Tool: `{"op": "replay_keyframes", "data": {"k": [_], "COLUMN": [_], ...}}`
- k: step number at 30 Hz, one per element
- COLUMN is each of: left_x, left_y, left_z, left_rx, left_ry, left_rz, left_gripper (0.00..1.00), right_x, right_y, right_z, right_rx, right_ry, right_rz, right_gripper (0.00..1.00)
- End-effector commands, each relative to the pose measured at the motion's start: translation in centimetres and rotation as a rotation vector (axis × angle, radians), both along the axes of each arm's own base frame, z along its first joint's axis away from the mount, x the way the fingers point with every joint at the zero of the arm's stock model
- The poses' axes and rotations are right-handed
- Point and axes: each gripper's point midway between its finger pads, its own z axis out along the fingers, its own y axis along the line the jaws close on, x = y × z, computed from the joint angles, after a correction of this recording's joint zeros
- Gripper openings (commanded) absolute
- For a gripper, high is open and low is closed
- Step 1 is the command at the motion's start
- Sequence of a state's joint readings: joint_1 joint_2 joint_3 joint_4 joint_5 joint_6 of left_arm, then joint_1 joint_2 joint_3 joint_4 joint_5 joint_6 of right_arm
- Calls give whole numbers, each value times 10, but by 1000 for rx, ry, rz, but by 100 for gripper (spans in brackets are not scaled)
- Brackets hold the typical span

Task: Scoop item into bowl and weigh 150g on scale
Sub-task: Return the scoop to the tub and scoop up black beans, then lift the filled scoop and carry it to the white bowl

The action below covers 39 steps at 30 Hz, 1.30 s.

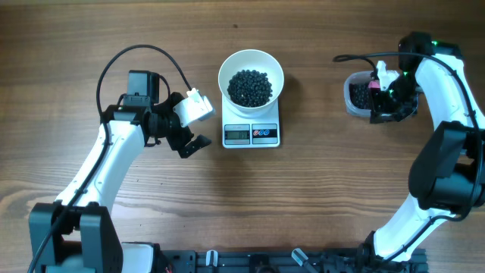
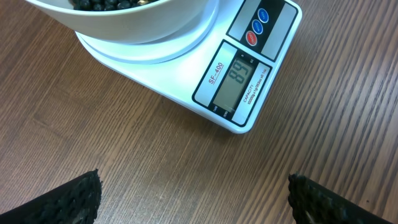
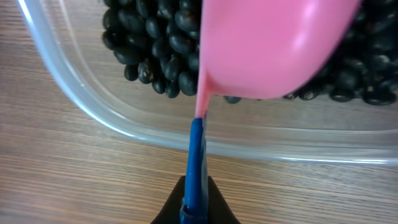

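The white bowl (image 1: 251, 70) stands on the white scale (image 1: 251, 133) and holds a dark heap of the item (image 1: 250, 87). In the left wrist view the scale's display (image 2: 239, 81) reads 89, with the bowl (image 2: 143, 25) behind it. My left gripper (image 1: 191, 125) (image 2: 194, 193) hangs open just left of the scale, with only bare table between its fingers. My right gripper (image 1: 384, 102) (image 3: 196, 208) is shut on the blue handle (image 3: 196, 155) of a pink scoop (image 3: 273, 43). The scoop sits over more beads (image 3: 155, 37) in the clear tub (image 3: 81, 93).
The clear tub (image 1: 353, 97) stands at the back right, well apart from the scale. A black cable (image 1: 140, 51) loops behind the left arm. A dark rail (image 1: 265, 262) runs along the table's front edge.
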<state>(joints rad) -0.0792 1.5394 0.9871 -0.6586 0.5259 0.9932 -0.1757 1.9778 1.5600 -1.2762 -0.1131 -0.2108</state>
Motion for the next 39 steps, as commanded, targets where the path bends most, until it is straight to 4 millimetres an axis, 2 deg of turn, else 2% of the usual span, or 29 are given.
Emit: {"op": "replay_keyframes", "data": {"k": [1,18,24,33,39], "left_x": [-3,-3,-3,-3,-3], "left_y": [-2,-2,-2,-2,-2], "left_z": [-3,-3,-3,-3,-3], "left_rx": [-18,-18,-18,-18,-18], "left_ry": [13,13,13,13,13], "left_rz": [-11,-11,-11,-11,-11], "left_gripper": [100,100,100,100,100], "right_x": [-4,-1,0,-2,1], "right_y": [16,11,4,-26,-23], "right_z": [-7,6,9,13,26], "right_rx": [132,343,383,425,536], "right_ry": [28,-21,-46,-94,-163], "right_rz": [-38,-162,-179,-257,-226], "right_gripper": [4,4,4,4,4]}}
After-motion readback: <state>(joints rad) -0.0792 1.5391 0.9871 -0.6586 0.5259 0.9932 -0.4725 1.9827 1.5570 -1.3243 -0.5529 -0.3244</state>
